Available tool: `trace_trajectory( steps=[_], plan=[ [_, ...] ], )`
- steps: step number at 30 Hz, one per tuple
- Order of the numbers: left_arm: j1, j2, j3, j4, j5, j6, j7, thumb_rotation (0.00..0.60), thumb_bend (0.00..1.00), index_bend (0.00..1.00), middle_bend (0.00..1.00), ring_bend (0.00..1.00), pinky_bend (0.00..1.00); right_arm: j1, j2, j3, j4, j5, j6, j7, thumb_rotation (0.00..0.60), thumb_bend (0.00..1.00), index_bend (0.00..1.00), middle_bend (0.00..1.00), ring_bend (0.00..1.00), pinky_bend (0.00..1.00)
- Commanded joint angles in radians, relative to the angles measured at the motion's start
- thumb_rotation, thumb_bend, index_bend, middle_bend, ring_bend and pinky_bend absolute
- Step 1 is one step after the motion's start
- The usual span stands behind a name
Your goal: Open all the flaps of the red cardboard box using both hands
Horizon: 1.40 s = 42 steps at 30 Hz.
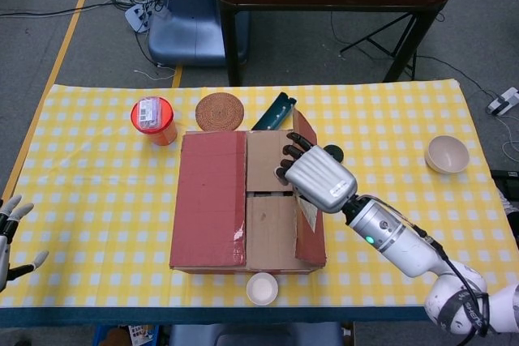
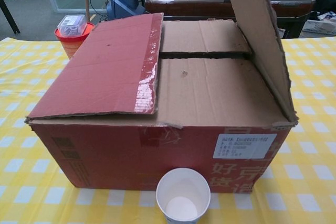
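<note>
Under R hand (image 1: pixel 319 177), raised box flap (image 2: pixel 260 30)

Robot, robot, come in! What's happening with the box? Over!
Right hand lifting right flap, nearly upright. Left hand open, off at table edge. Left flap and inner flaps down. Paper cup against box front.

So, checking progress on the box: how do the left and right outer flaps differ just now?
The right flap stands nearly upright, the right hand at it; the left flap lies flat and closed, untouched. The left flap shows its red face, the right flap its brown inside. Both are cardboard and hinged on the red box.
</note>
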<state>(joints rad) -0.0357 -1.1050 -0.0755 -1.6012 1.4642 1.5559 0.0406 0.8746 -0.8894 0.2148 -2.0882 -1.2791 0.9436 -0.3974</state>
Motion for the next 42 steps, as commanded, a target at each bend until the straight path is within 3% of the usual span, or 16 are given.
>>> trace_trajectory(
  steps=[1, 7, 23, 31, 34, 39, 42],
  plan=[
    [0.0, 0.002, -0.002, -0.005, -0.001, 0.003, 0.004, 0.6, 0.09, 0.23, 0.09, 0.01, 0.0, -0.029, 0.038, 0.003, -0.027, -0.019, 0.029, 0.014, 0.6, 1.0, 0.52, 0.55, 0.27, 0.12],
    [0.0, 0.009, -0.002, -0.021, 0.006, 0.009, 0.022, 0.6, 0.09, 0.23, 0.09, 0.01, 0.0, -0.079, 0.102, -0.007, -0.064, -0.037, 0.059, 0.025, 0.6, 1.0, 0.52, 0.55, 0.27, 0.12],
    [-0.023, 0.03, 0.01, -0.08, 0.056, -0.005, 0.069, 0.6, 0.09, 0.23, 0.09, 0.01, 0.0, -0.32, 0.273, -0.095, -0.105, -0.152, 0.205, 0.129, 0.6, 1.0, 0.52, 0.55, 0.27, 0.12],
    [-0.071, 0.084, 0.02, -0.123, 0.102, -0.071, 0.036, 0.6, 0.09, 0.23, 0.09, 0.01, 0.0, -0.412, 0.277, -0.145, -0.064, -0.201, 0.236, 0.175, 0.6, 1.0, 0.52, 0.55, 0.27, 0.12],
    [-0.11, 0.119, 0.016, -0.136, 0.143, -0.105, -0.005, 0.6, 0.09, 0.23, 0.09, 0.01, 0.0, -0.436, 0.263, -0.157, -0.044, -0.213, 0.244, 0.19, 0.6, 1.0, 0.52, 0.54, 0.27, 0.12],
    [-0.222, 0.177, 0.003, -0.134, 0.25, -0.184, -0.2, 0.6, 0.09, 0.25, 0.09, 0.03, 0.0, -0.465, 0.228, -0.163, -0.004, -0.22, 0.257, 0.225, 0.6, 1.0, 0.52, 0.49, 0.27, 0.12],
    [-0.303, 0.205, -0.005, -0.126, 0.326, -0.223, -0.338, 0.528, 0.09, 0.26, 0.11, 0.06, 0.0, -0.473, 0.212, -0.159, 0.012, -0.217, 0.261, 0.236, 0.6, 1.0, 0.52, 0.48, 0.27, 0.12]
  ],
)
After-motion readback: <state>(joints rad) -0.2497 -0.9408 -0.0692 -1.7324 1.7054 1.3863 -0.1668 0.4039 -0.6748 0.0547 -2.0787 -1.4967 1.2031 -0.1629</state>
